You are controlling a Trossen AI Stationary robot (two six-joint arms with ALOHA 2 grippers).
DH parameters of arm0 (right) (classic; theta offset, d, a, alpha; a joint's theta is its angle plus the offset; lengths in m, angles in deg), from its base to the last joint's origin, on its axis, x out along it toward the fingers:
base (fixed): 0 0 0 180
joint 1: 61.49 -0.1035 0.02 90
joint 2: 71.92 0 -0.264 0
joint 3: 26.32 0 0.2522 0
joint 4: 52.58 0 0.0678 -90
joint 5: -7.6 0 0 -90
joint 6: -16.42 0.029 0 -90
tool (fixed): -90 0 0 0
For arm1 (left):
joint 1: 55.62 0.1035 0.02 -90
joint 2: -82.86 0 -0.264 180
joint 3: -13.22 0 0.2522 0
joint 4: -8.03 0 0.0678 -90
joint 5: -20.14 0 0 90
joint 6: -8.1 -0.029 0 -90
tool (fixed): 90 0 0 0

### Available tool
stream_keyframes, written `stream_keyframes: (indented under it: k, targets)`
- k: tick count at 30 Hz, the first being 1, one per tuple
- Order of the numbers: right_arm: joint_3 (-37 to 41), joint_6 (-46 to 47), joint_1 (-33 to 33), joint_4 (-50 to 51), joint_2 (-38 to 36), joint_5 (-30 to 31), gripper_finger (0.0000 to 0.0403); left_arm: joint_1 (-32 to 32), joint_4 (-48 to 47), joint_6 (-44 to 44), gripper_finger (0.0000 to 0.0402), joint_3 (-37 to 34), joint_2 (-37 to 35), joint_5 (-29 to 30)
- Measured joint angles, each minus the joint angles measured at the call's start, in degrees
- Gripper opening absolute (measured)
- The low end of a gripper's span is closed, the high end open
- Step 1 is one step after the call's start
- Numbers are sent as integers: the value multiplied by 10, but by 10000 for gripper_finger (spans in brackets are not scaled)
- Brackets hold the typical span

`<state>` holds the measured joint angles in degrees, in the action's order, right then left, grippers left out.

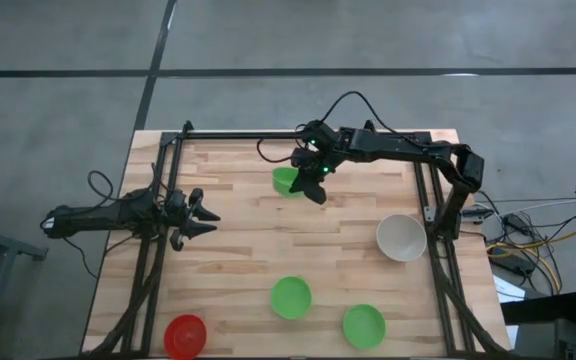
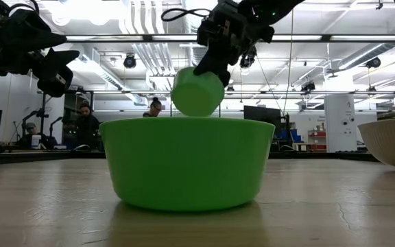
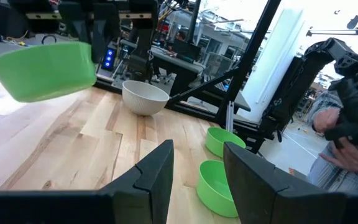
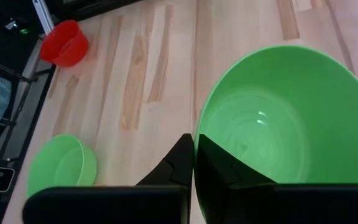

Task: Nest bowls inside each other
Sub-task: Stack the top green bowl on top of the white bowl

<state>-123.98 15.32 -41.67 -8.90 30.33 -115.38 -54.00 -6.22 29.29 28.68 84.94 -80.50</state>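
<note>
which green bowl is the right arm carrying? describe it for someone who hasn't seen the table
Find the wooden table, then its far edge, where the right gripper reaches in. The held green bowl hangs there, pinched by its rim. The other two green bowls sit on the near side.

**Open middle, bowls along the near edge**

From where I stand, the wooden table point(image 1: 238, 215) lies bare across its middle, wide enough for either arm to sweep through. The right gripper point(image 1: 315, 185) hangs above the far centre, pinched on the rim of a green bowl point(image 1: 286, 181), blocking that spot. The left gripper point(image 1: 200, 216) sits at the left side, fingers apart. Obstacles below: a white bowl point(image 1: 401, 237) at right, two green bowls point(image 1: 291, 297) point(image 1: 364, 326) near the front, a red bowl point(image 1: 185, 336) at the front-left corner.
</note>
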Motion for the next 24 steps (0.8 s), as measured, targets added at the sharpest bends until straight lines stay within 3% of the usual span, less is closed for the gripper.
stream_keyframes:
  k: [24]
  targets:
    - [1,-9,1,-3,-76,-1,8,0,0,0,145,0,0,0]
